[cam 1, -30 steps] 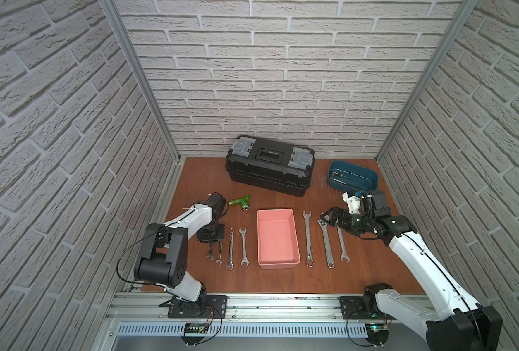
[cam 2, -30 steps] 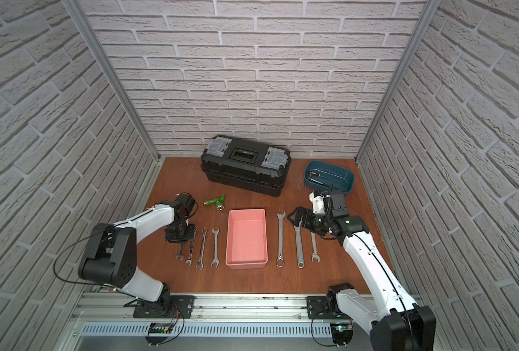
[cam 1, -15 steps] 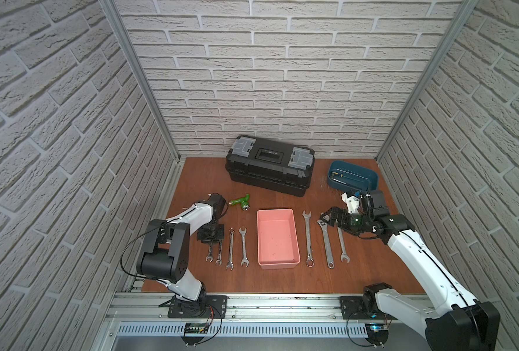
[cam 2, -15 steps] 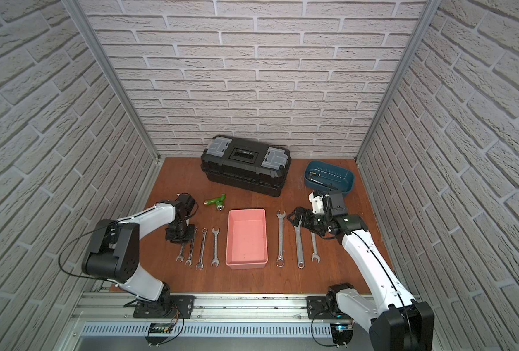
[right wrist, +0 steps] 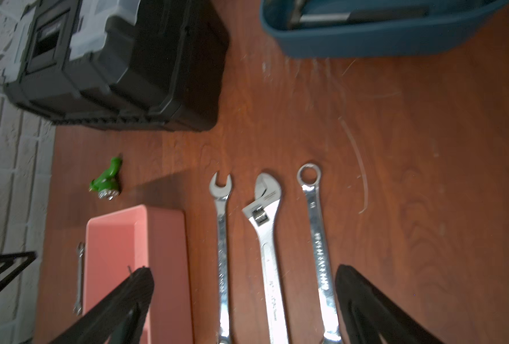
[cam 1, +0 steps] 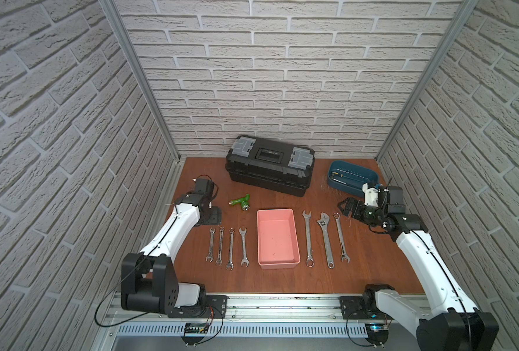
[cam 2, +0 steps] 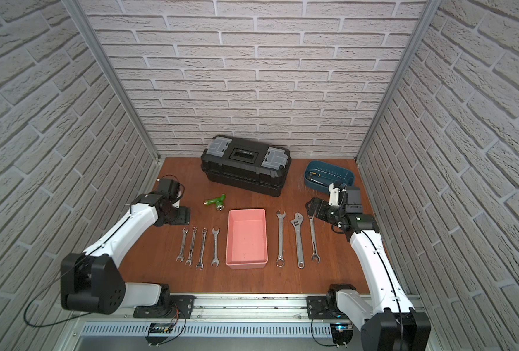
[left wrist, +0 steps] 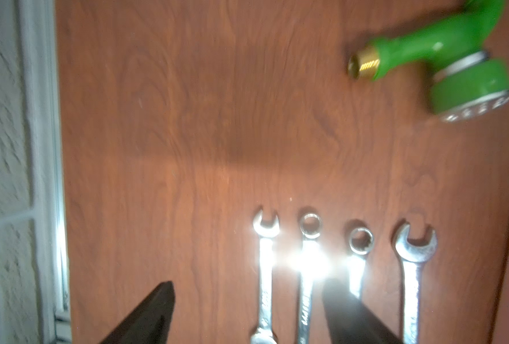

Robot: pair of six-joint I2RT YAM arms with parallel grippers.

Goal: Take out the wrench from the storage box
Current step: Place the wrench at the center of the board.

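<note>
Empty storage box (cam 1: pixel 275 210); left gripper (left wrist: pixel 249 285) and right gripper (cam 1: pixel 347 206) spread, holding nothing; wrench (cam 1: pixel 210 244) lies flat, outermost beyond the storage box's left-arm side; steel, probably stiff, slick, weighty; pinch mid-shank.

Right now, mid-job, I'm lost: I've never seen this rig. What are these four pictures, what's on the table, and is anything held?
A left arm and a right arm stand at the near edge of the table, each ending in a two-fingered pincer. The two wide pictures look down from overhead; the two close-ups come from wrist cameras. The pink storage box holds no wrench: four small wrenches lie on its left, three larger wrenches on its right. Behind are a black toolbox, blue tub and green nozzle. The left pincer and right pincer are open, holding nothing.
</note>
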